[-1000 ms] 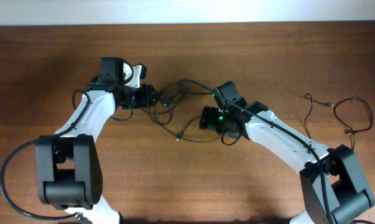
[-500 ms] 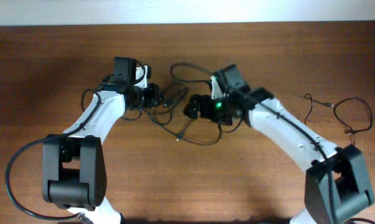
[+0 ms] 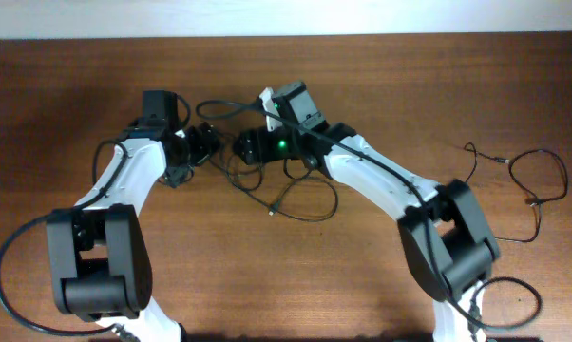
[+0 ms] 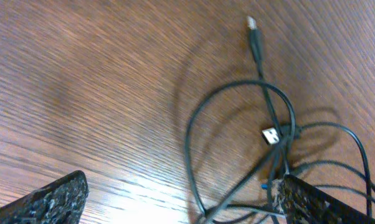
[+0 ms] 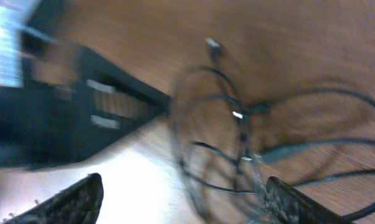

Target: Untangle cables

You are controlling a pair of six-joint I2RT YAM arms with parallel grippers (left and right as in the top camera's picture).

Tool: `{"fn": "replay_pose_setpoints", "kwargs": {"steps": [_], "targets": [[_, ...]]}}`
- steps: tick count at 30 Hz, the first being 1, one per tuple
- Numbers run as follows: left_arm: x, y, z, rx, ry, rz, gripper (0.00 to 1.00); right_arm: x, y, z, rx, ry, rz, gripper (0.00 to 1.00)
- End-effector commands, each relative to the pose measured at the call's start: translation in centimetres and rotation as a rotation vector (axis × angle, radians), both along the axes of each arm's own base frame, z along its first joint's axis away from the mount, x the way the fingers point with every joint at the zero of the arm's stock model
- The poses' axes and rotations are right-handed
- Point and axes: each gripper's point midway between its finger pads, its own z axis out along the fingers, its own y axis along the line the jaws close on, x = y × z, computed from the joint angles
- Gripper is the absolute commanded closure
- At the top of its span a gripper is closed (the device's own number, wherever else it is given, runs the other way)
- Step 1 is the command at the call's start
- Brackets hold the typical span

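Cables [image 4: 280, 127]: a knot to be pulled apart, with both tools at it now.
Left gripper [image 3: 207, 142]: jaws wide apart with nothing between the fingers [image 4: 50, 199]. One strand runs just beside a finger, but its wrist view shows no pinch.
Right gripper [image 3: 246, 147]: jaws also spread and apparently empty. Its wrist view is blurred, so a snagged strand cannot be ruled out.
Spacing: the two grippers sit nose to nose, close together, toward the far edge of the desk [image 3: 96, 76] and left of its middle.
Tangle: it lies under the grippers and just to their near side. A loop [image 3: 219, 106] of the right arm's own cable arches toward the far edge, and a plug tip [image 3: 272, 211] points toward the near edge.
Separate cable [image 3: 543, 151]: it lies alone near the right edge, well apart from the knot.
Just changed: the right gripper has swept across the knot toward the left edge, and the left gripper has backed off the same way. The far loop has shifted left with them.
Unchanged: the plug tip and the separate cable lie where they were a second ago.
Meaning: this is probably repositioning rather than a pull. The knot looks no looser, so one cable is free and the rest remain.
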Motion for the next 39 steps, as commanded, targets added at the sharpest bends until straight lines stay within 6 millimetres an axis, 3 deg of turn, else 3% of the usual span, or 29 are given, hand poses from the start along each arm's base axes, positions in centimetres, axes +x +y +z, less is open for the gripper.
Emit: {"fn": "replay_pose_setpoints", "kwargs": {"steps": [1,3,7,8,12,16,17,18,20,21,26,30,31,35,39], "targets": [[-0.2,1.0,0.1,0.009,0.006,0.050,0.01,-0.8,-2.1,-3.5,-0.117,0.091,-0.034,0.35],[-0.2,1.0,0.1,0.005,0.007,0.057,0.01,-3.7,-3.9,-5.4,-0.211,0.228,-0.027,0.40],[-0.2,1.0,0.1,0.006,0.009,0.057,0.01,-7.4,-5.5,-6.8,-0.314,0.365,-0.005,0.45],[-0.2,1.0,0.1,0.006,0.010,0.057,0.01,-7.7,-5.6,-6.5,-0.322,0.370,0.004,0.55],[-0.2,1.0,0.1,0.006,0.010,0.057,0.01,-5.3,-3.9,1.0,-0.218,0.224,-0.002,0.54],[-0.4,1.0,0.0,0.008,0.018,0.057,0.01,-4.1,-2.5,1.5,-0.176,0.158,0.004,0.55],[-0.6,1.4,-0.1,0.022,0.026,0.065,0.01,-4.1,-2.2,1.7,-0.152,0.158,0.014,0.51],[-0.7,1.6,-0.1,0.035,0.029,0.069,0.01,-4.0,-1.7,2.7,-0.111,0.155,0.032,0.50],[-0.6,1.6,-0.1,0.034,0.028,0.069,0.01,-1.7,-1.6,3.3,-0.102,0.045,0.021,0.52],[-0.6,1.6,-0.1,0.033,0.028,0.069,0.01,-0.9,-1.4,2.6,-0.138,-0.033,0.057,0.52],[-0.6,1.5,-0.1,0.032,0.027,0.068,0.01,-1.1,0.5,-2.5,-0.239,-0.190,0.314,0.51],[-0.6,1.5,-0.1,0.031,0.026,0.068,0.01,-0.5,1.0,-5.7,-0.247,-0.181,0.320,0.53],[-0.6,1.5,-0.1,0.031,0.025,0.068,0.01,-0.5,0.9,-6.3,-0.252,-0.172,0.322,0.57],[-0.6,1.5,-0.1,0.031,0.025,0.068,0.01,-0.6,0.9,-6.8,-0.255,-0.162,0.319,0.93],[0.1,-0.4,0.6,-0.069,-0.014,0.011,0.01,-0.6,0.9,-6.7,-0.244,-0.135,0.288,0.96]]}}
